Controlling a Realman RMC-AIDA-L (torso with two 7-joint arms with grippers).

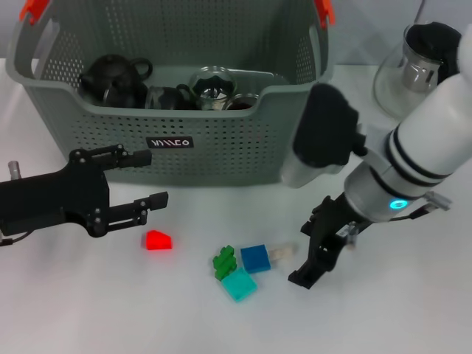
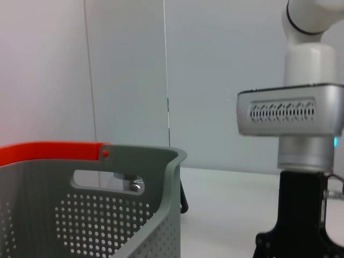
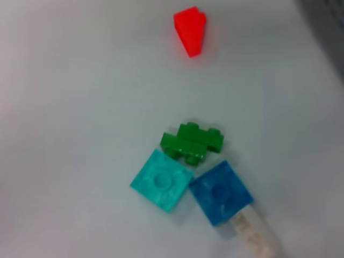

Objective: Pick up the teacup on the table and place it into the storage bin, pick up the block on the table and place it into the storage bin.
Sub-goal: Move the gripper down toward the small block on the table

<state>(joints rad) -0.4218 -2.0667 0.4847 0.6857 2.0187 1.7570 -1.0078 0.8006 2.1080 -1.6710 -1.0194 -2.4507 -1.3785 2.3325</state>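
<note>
- Head view: your left gripper (image 1: 147,179), spread open and empty, hovers well above the table, before the storage bin (image 1: 177,133), which holds dark teapots and cups. Your right gripper (image 1: 318,254), open and empty, stands right of the clustered blocks (image 1: 243,269) on the table (image 1: 88,310).
- Left wrist view: you see the bin's orange-clipped rim and the right arm.
- Right wrist view: you see red, green, teal and blue blocks.

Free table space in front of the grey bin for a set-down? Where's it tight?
Bare white table lies near the front edge, below the left gripper and left of the red wedge block. Crowded: the green, teal, blue and clear blocks cluster beside the right gripper. The grey-green perforated storage bin already holds dark teaware.
</note>
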